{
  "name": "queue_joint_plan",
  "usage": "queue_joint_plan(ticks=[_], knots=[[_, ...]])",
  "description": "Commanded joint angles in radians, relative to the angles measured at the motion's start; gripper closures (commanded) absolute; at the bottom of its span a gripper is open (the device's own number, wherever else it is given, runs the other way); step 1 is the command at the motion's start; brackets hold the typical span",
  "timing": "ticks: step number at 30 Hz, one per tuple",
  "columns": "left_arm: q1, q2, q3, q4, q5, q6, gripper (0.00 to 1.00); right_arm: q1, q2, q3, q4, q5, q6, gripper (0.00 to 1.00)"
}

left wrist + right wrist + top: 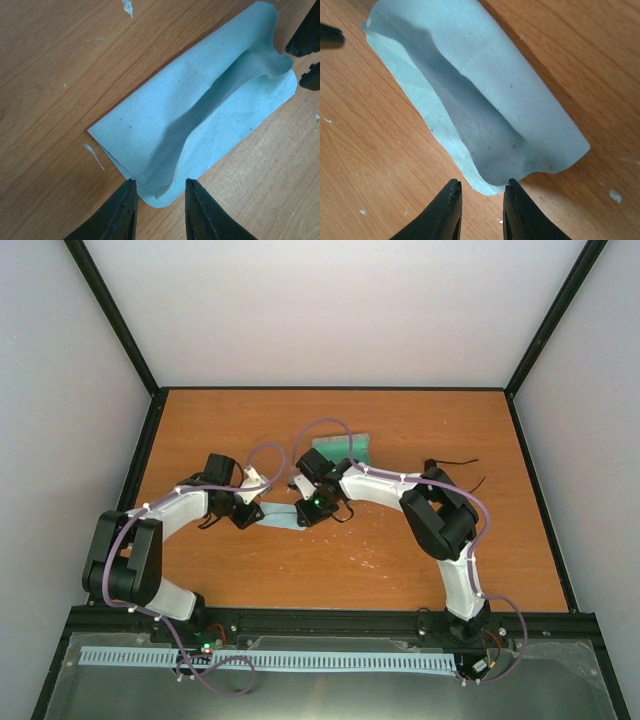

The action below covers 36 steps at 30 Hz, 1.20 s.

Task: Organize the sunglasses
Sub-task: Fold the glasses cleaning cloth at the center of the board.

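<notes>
My left tool [160, 182] and right tool [482, 181] are each narrowly open. Each straddles one end of the folded pale-blue cloth [165, 115].

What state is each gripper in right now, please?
Left gripper: open, straddling one end of the pale blue cloth, holding nothing.
Right gripper: open at the cloth's other end, holding nothing.

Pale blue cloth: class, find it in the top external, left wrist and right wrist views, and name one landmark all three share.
Top external: the pale blue cloth lies just left of centre, below the mint-green case.
Left wrist: it runs from bottom centre to upper right.
Right wrist: it runs from bottom centre to upper left.
Shared landmark: the orange wooden table under it.
</notes>
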Motion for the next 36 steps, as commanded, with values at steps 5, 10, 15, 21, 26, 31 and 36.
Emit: queue_joint_plan(ticks=[5,10,15,21,26,31,36], knots=[[0.005,-0.058,0.039,0.056,0.012,-0.063,0.72,0.013,-0.111,-0.056,-0.022,0.046,-0.022,0.76],[0.016,-0.033,0.085,0.062,0.010,-0.070,0.84,0.011,-0.138,-0.025,-0.003,0.119,-0.004,0.80],[0.016,0.024,0.103,0.062,0.003,-0.059,0.95,0.012,-0.044,0.106,-0.036,0.137,0.005,0.97],[0.016,0.101,0.111,0.053,-0.010,-0.031,0.98,0.012,0.033,0.182,-0.061,0.125,0.000,0.97],[0.015,0.124,0.089,0.088,-0.041,-0.015,0.84,0.013,0.054,0.201,-0.062,0.112,-0.004,0.97],[0.016,0.155,0.094,0.109,-0.050,-0.012,0.82,0.012,0.059,0.197,-0.065,0.122,0.000,0.85],[0.015,0.191,0.102,0.118,-0.043,-0.011,0.82,0.011,0.033,0.156,-0.050,0.172,0.022,0.69]])
